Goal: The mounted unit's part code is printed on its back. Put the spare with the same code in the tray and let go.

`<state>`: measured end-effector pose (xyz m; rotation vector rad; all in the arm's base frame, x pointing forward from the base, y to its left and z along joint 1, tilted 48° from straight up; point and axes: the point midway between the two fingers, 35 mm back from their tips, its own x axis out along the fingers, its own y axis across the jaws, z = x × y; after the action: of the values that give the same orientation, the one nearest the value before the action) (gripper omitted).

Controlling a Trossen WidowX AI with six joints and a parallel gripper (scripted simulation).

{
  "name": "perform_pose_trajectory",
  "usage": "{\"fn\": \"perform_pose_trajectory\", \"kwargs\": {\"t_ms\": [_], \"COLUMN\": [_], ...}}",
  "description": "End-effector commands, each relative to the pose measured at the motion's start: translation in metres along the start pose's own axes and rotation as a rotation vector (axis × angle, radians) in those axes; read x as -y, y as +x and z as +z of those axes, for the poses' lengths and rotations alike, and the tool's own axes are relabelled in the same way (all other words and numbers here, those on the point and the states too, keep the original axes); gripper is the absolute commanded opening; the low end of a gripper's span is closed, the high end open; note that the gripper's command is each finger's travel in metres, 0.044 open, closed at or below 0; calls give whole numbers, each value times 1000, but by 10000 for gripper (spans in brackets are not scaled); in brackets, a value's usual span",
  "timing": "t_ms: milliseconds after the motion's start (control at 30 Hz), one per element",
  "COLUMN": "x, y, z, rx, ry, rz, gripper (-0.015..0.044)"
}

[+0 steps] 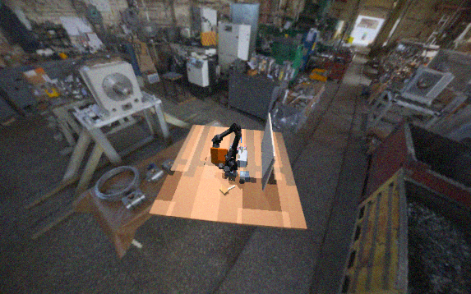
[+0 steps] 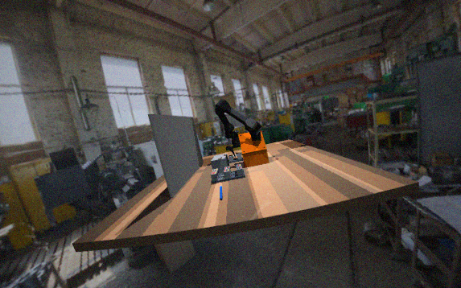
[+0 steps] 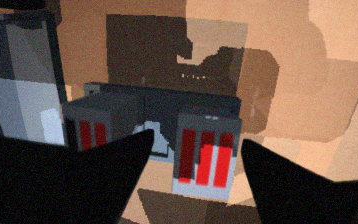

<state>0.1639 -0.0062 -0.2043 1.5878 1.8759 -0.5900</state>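
In the wrist view two grey spares lie side by side on a dark base [image 3: 180,102]. The left spare [image 3: 91,134] bears two red bars, the right spare [image 3: 206,160] three. My gripper [image 3: 197,140] [image 1: 230,172] is open, with its black fingers to either side of the three-bar spare; I cannot tell whether they touch it. The grey tray [image 3: 22,95] [image 1: 242,156] lies flat to the left of the spares. The spares also show in the exterior view [image 2: 228,170], in front of an orange block [image 2: 253,152] [image 1: 219,156].
A tall grey panel [image 1: 267,152] [image 2: 175,153] stands upright beside the arm. A blue pen [image 2: 220,193] lies on the wooden table [image 1: 228,209] [image 2: 296,189] in front of the spares. A small tan piece [image 1: 225,189] lies near the arm.
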Motion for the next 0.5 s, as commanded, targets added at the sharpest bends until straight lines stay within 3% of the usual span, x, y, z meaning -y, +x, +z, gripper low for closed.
{"fn": "perform_pose_trajectory", "kwargs": {"t_ms": [0,467], "x": [3,4], "y": [9,16], "z": [-3,-4], "rx": [-11,-13], "ry": [10,9], "rz": [-2,-2], "gripper": [300,300]}}
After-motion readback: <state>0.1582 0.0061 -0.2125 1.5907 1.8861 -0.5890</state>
